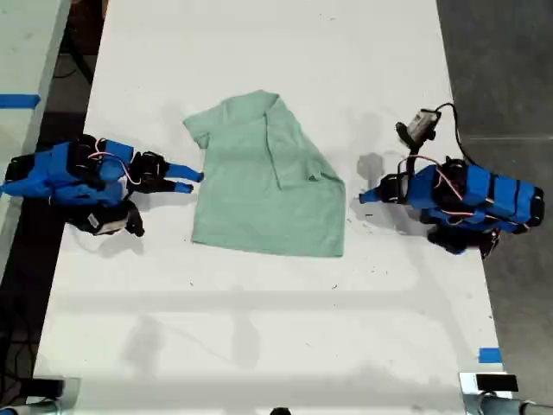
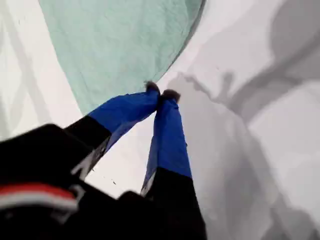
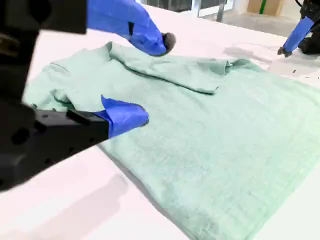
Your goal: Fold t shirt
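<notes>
T shirt (image 1: 263,186) flat between both grippers, long axis crosswise to them, exterior view's left edge just beside my second gripper (image 1: 192,181), parted and empty, nearer than my first gripper (image 1: 365,197), clenched on nothing.

In the exterior view the table (image 1: 259,328) runs past the top and bottom of the frame, so its ends are unseen. A second surface (image 1: 22,52) at the upper left of that view is cut by the edge. A dark-and-silver object (image 1: 488,382) in the lower right corner is cut off, and I cannot tell what it is. One side of the t shirt (image 1: 259,186) is folded over, hiding the cloth beneath. Behind my first gripper (image 2: 161,93) its body is a dark blur, and most of the shirt runs out of the picture. The body of my second gripper (image 3: 152,81) blocks part of the shirt's near edge.
</notes>
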You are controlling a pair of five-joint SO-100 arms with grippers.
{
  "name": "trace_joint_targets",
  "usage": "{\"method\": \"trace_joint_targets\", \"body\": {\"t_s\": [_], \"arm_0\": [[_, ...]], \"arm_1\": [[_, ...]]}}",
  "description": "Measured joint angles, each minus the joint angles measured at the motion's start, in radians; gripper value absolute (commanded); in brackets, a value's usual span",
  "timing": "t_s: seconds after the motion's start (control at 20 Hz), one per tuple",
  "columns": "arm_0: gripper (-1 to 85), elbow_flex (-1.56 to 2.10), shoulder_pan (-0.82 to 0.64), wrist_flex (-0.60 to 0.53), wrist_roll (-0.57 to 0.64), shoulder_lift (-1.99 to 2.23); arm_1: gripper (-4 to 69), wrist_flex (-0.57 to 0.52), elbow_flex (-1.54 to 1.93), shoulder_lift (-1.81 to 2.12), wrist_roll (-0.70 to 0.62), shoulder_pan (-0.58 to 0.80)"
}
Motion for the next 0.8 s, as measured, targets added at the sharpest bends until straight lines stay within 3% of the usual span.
{"method": "trace_joint_targets", "body": {"t_s": [0.1, 0.2, 0.5, 0.7, 0.8], "arm_0": [[-0.1, 0.023, -0.003, -0.035, 0.043, -0.002], [-0.1, 0.029, 0.003, -0.075, 0.219, -0.002], [-0.1, -0.124, -0.063, -0.06, 0.304, -0.141], [18.4, -0.535, -0.36, 0.095, 0.581, -0.724], [32.1, -0.664, -0.549, 0.1, 0.742, -1.023]], "arm_1": [[-0.2, 0.038, 0.0, 0.0, 0.051, -0.005], [-0.2, 0.08, 0.0, 0.0, 0.12, -0.003], [-0.2, 0.08, 0.0, 0.0, 0.124, -0.005], [-0.2, 0.08, 0.0, 0.0, 0.124, -0.005], [-0.2, 0.08, 0.0, 0.0, 0.124, -0.005]]}}
